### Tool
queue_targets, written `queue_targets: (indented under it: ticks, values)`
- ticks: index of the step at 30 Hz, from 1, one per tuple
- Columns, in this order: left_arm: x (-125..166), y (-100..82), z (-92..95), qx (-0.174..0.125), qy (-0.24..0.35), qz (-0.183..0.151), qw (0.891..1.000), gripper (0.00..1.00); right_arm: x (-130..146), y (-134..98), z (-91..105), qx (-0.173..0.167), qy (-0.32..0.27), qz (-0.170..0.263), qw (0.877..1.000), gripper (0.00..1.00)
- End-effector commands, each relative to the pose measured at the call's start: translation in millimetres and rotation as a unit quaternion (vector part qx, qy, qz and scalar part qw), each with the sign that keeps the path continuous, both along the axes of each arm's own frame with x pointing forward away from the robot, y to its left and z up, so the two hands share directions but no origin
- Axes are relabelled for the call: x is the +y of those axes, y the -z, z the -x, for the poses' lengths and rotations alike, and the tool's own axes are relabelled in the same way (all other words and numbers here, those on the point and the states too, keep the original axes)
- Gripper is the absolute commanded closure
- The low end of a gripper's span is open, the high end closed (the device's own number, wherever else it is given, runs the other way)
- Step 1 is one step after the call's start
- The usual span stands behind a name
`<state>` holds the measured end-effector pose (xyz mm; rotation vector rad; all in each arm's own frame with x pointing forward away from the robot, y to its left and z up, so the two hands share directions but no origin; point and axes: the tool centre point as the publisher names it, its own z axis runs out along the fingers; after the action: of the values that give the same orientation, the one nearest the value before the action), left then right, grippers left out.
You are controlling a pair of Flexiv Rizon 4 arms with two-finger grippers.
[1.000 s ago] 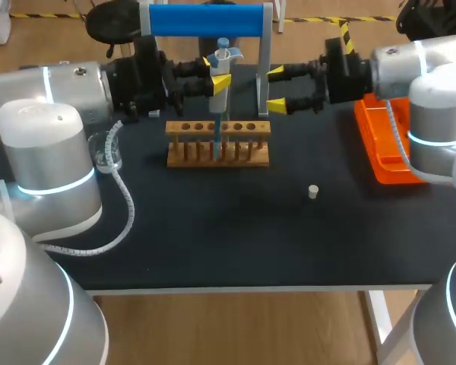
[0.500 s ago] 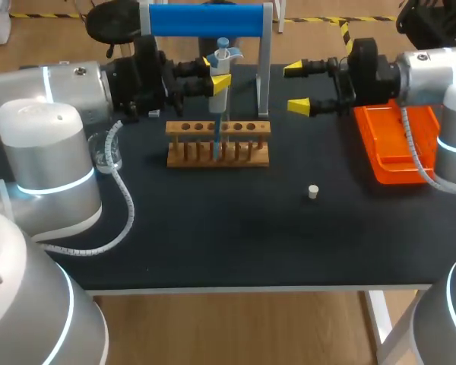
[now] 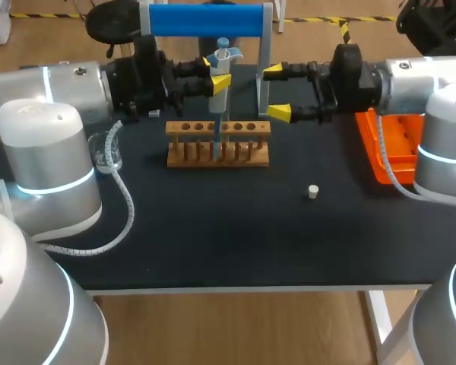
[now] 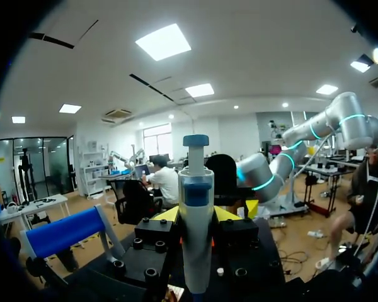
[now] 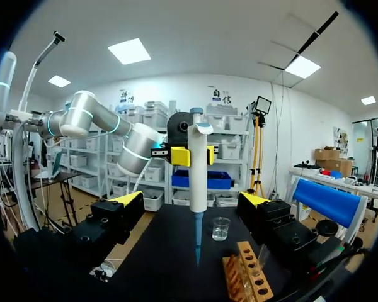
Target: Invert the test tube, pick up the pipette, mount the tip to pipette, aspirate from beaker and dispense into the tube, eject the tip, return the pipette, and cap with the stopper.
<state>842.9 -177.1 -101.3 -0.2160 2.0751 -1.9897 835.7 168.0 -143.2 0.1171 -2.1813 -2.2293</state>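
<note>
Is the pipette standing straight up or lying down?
Upright: the white-and-blue plastic pipette hangs tip-down, pinched between the left gripper's yellow fingers.

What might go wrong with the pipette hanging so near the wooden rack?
1. The pipette has a thin tip hanging close to the wooden rack; a wobble of the left tool might knock it against the wood.
2. The open right tool sits close beside the pipette and the stand's grey post, so it might bump either.
3. The small white stopper lies loose and might roll if nudged.

Wooden rack (image 3: 247, 158), matt black table (image 3: 213, 228), clear beaker (image 5: 220, 228)
</note>
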Motion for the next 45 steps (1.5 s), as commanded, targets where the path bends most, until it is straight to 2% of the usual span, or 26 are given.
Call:
queue_targets:
  ticks: [1, 7, 14, 45]
  values:
    - [0.4, 0.4, 0.5, -0.001, 0.000, 0.002, 1.000, 1.00, 19.5, -0.6, -5.8, 0.000, -0.004, -0.003, 1.000, 0.00]
    - [0.4, 0.4, 0.5, -0.001, 0.000, 0.002, 1.000, 1.00, 39.4, -1.7, -8.7, 0.004, -0.009, -0.009, 1.000, 0.02]
    - [0.4, 0.4, 0.5, -0.001, 0.000, 0.002, 1.000, 1.00, 54.4, 3.3, -7.5, 0.008, -0.015, -0.002, 1.000, 0.11]
    - [0.4, 0.4, 0.5, -0.001, 0.000, 0.002, 1.000, 1.00, 85.8, 2.4, -6.4, 0.010, -0.025, 0.004, 1.000, 0.35]
